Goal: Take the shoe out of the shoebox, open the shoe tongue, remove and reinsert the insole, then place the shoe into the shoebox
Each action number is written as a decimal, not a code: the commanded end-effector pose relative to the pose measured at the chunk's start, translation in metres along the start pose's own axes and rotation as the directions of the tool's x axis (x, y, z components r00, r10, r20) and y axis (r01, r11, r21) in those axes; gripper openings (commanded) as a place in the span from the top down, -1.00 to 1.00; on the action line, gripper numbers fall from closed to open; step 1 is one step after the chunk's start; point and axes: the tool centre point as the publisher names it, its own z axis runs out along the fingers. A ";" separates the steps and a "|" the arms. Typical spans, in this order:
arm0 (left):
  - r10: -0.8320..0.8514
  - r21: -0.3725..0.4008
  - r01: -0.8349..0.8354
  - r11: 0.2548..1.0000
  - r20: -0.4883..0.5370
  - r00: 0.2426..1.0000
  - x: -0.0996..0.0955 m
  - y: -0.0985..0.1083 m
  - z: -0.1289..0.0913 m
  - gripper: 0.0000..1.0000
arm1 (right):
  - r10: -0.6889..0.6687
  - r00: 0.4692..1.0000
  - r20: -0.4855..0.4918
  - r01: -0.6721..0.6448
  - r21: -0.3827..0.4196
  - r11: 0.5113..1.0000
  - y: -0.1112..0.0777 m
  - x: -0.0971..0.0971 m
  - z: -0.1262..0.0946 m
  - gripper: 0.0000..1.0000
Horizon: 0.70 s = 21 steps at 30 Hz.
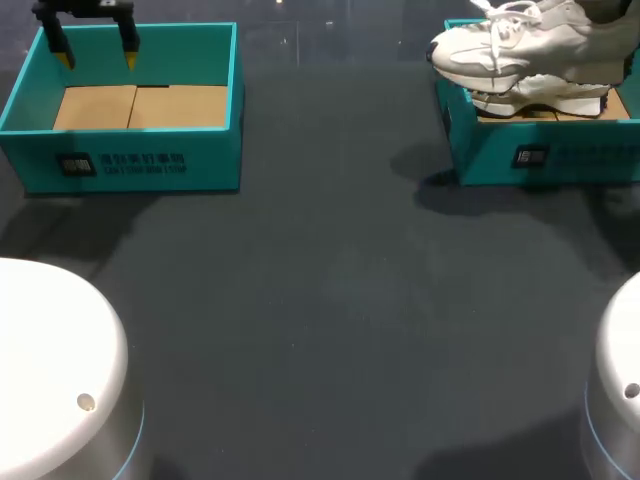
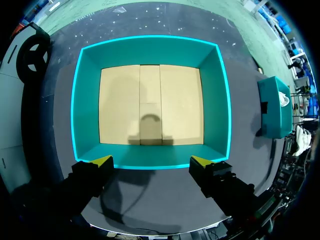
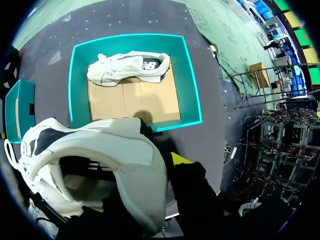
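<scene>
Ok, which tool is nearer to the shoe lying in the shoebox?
Right. The right tool holds a second shoe above the lying shoe; the left tool hangs open over the empty shoebox across the table.

Your dark grey table (image 1: 330, 300) carries two open teal boxes, well apart. The left shoebox (image 1: 130, 160) sits near the far left corner, and the right shoebox (image 1: 560, 160) sits by the far right corner.

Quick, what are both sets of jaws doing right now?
Left jaws: open, holding nothing.
Right jaws: closed on the white shoe, held above its shoebox.
</scene>
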 end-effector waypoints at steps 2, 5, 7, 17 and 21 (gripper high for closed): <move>0.000 0.001 0.000 1.000 0.000 1.000 0.000 0.000 0.000 -1.00 | 0.027 0.999 0.042 -0.023 -0.102 0.994 -0.065 0.029 -0.009 1.00; 0.000 0.001 0.000 1.000 0.000 1.000 0.000 0.000 0.000 -1.00 | 0.037 0.998 0.057 -0.030 -0.113 0.993 -0.081 0.044 -0.013 1.00; 0.000 0.001 0.000 1.000 0.000 1.000 0.000 0.000 0.000 -1.00 | 0.042 0.997 0.059 -0.035 -0.111 0.993 -0.092 0.056 -0.015 1.00; 0.000 0.001 0.000 1.000 0.000 1.000 0.000 0.000 0.000 -1.00 | 0.061 0.996 0.069 -0.052 -0.120 0.991 -0.142 0.110 -0.010 1.00; 0.000 0.001 0.000 1.000 0.000 1.000 0.000 0.000 0.000 -1.00 | 0.077 0.994 0.075 -0.067 -0.120 0.990 -0.166 0.135 0.001 1.00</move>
